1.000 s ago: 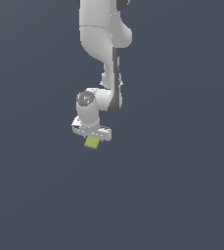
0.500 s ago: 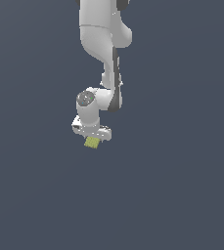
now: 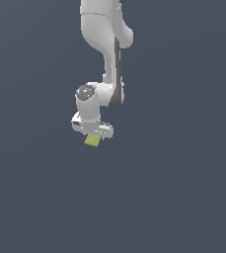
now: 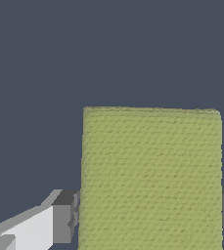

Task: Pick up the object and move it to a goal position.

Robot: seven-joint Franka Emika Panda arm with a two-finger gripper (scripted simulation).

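Note:
The object is a small flat yellow-green block (image 3: 92, 141) with a faint woven texture. In the exterior view it hangs just under the white gripper (image 3: 93, 134) of the arm, narrower than the gripper's body. In the wrist view the block (image 4: 151, 178) fills the space between the two grey fingertips (image 4: 64, 223), which press against both of its sides. The gripper (image 4: 147, 219) is shut on the block. The block touches no surface that I can see.
A plain dark grey-blue ground (image 3: 183, 188) surrounds the arm on all sides. The white arm links (image 3: 107, 44) rise above the gripper towards the top of the exterior view. No goal marker shows.

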